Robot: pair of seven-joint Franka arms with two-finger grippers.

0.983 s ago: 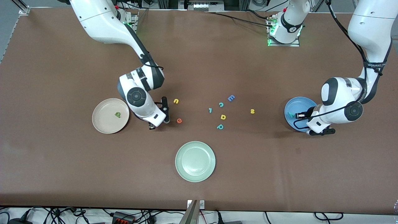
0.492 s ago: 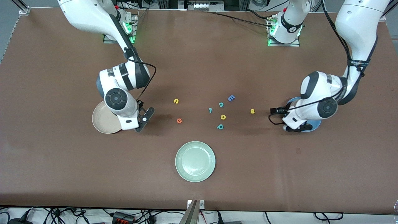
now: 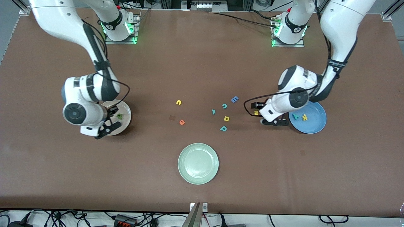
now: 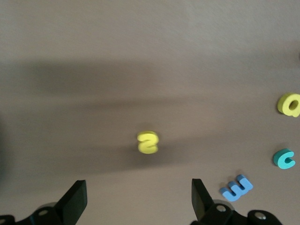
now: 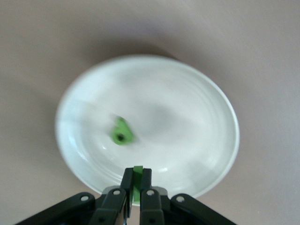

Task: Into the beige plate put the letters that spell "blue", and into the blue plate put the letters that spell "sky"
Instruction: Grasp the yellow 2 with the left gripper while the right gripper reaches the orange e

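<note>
The green l (image 5: 136, 183) is pinched by the right gripper (image 5: 136, 186) over the beige plate (image 5: 197, 154). The left gripper (image 4: 138, 201) is spread wide, holding nothing, over the yellow s (image 4: 148, 142) just beside the blue plate (image 3: 315, 124).

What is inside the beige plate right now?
One dark green letter lies in the beige plate. In the front view the right end effector covers part of the plate, but its wrist view shows nothing else inside.
</note>
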